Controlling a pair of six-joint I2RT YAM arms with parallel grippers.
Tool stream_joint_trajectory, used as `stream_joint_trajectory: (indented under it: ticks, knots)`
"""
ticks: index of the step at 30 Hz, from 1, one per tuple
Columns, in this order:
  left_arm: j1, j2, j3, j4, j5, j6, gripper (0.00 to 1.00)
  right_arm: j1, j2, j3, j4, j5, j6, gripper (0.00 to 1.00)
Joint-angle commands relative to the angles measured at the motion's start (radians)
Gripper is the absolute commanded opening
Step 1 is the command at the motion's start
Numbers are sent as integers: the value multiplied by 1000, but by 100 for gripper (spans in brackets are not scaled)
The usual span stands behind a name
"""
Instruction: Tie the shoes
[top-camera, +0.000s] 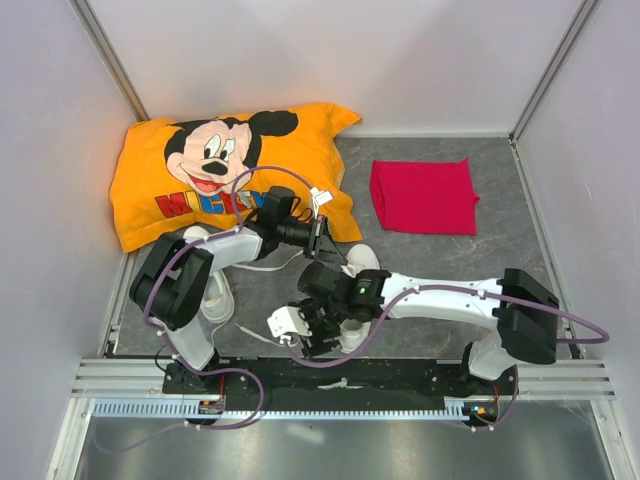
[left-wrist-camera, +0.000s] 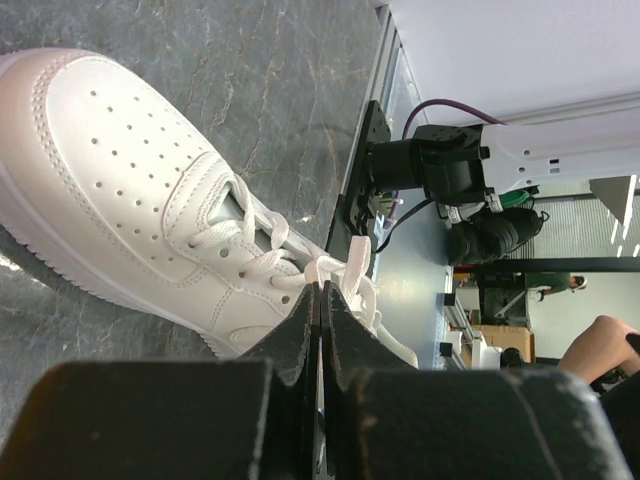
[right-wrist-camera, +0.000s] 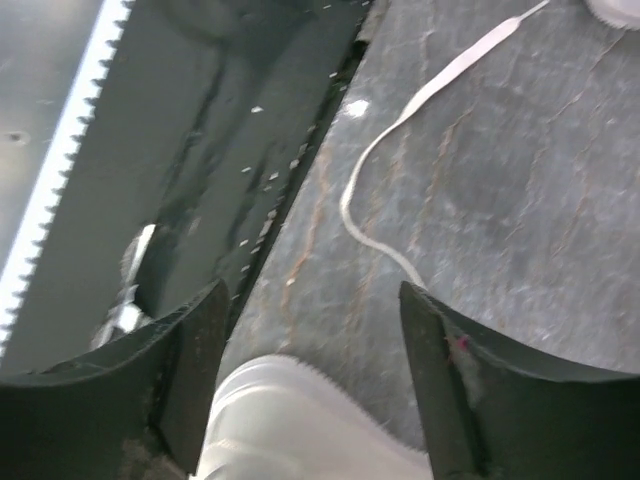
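Black toothed rail at the table's near edge. Right gripper: jaws spread wide astride a rounded white sneaker end; grip or mere straddle cannot be told. Loose thin white lace on the grey marbled mat just beyond. Left gripper: clenched on a flat white lace of the perforated white low-top sneaker, mid-mat. Second white sneaker under the left arm. Folded red cloth, far right; orange Mickey Mouse pillow, far left.

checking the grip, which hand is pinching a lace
The left hand, its jaws shut on a lace of the white shoe; the right hand stands open.
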Motion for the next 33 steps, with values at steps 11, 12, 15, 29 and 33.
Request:
stream_joint_trajectory:
  ticks: [11, 12, 15, 29, 33]
  knots:
    - [3, 37, 23, 41, 67, 60, 2, -1, 253, 126, 44, -55, -174, 52]
    - [3, 40, 17, 46, 67, 57, 1, -2, 262, 129, 43, -54, -174, 53]
    - [3, 47, 11, 55, 73, 57, 2, -2, 306, 136, 44, -35, -174, 52]
    - [3, 41, 12, 40, 76, 60, 1, -2, 296, 149, -37, -46, -147, 0]
    - [2, 11, 36, -17, 73, 83, 2, -2, 167, 195, -77, -38, -6, 0]
